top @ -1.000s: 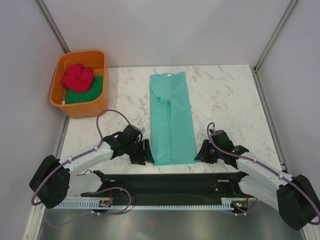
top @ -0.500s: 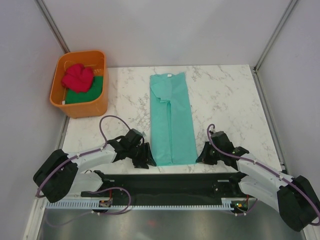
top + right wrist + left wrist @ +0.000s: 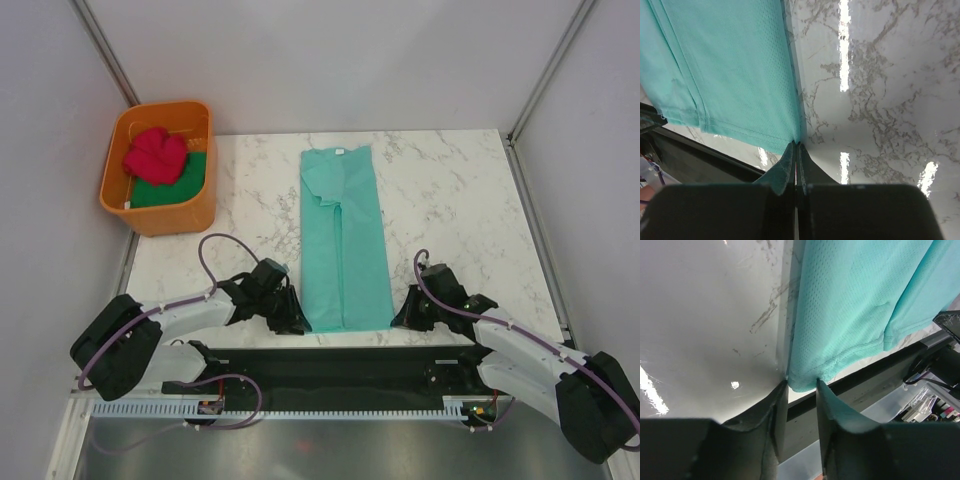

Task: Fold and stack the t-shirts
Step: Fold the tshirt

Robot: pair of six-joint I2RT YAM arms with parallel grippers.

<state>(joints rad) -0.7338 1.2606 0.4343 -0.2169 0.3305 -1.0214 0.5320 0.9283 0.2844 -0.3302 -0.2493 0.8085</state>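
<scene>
A teal t-shirt (image 3: 345, 240) lies folded into a long narrow strip down the middle of the marble table, collar at the far end. My left gripper (image 3: 298, 322) is at its near left corner. In the left wrist view the jaws of the left gripper (image 3: 801, 382) stand apart, with the teal t-shirt's (image 3: 850, 305) corner between the tips. My right gripper (image 3: 400, 318) is at the near right corner. In the right wrist view the right gripper (image 3: 796, 144) is shut on the edge of the teal t-shirt (image 3: 730, 65). A pinkish-red t-shirt (image 3: 156, 153) and a dark green t-shirt (image 3: 180, 185) lie bunched in the tub.
The orange plastic tub (image 3: 165, 218) stands at the table's far left corner. The black base strip (image 3: 340, 365) runs along the near edge just behind both grippers. Grey walls close in the left, right and far sides. White marble table (image 3: 460, 200) shows on both sides of the shirt.
Both grippers stayed at the shirt's near corners. The right jaws closed on the cloth edge. The left jaws narrowed around the left corner.
</scene>
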